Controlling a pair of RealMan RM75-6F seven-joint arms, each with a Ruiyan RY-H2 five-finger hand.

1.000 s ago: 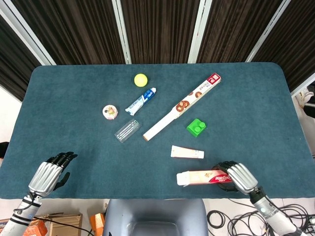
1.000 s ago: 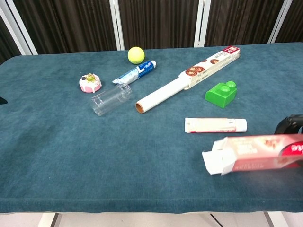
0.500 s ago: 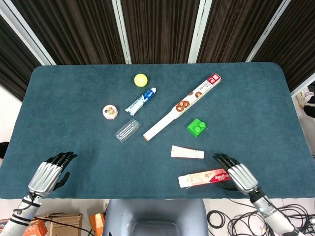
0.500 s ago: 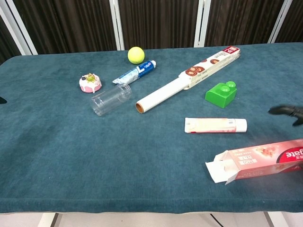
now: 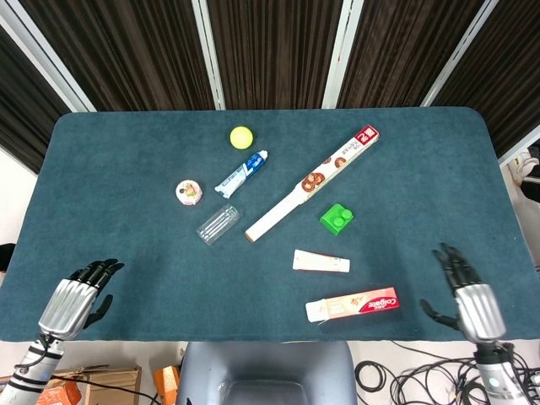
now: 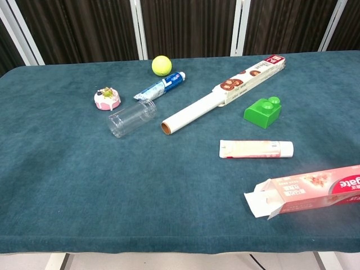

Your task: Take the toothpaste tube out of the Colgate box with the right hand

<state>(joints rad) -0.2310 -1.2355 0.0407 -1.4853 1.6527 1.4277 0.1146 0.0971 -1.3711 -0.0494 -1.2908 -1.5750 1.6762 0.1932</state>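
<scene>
Two toothpaste tubes (image 6: 256, 148) (image 6: 160, 86), one Colgate box (image 6: 306, 189)

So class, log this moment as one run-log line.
tube: out, on table | Colgate box: open, lying flat | right hand: open, apart from box | left hand: idle

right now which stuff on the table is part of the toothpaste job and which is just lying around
Part of the job:
Colgate box, open flap end facing left
pink-white toothpaste tube, lying just behind the box
right hand, fingers spread, holding nothing, right of the box

Just lying about:
yellow ball
blue toothpaste tube
clear cup
small cake toy
wrap roll box
green block
left hand
</scene>
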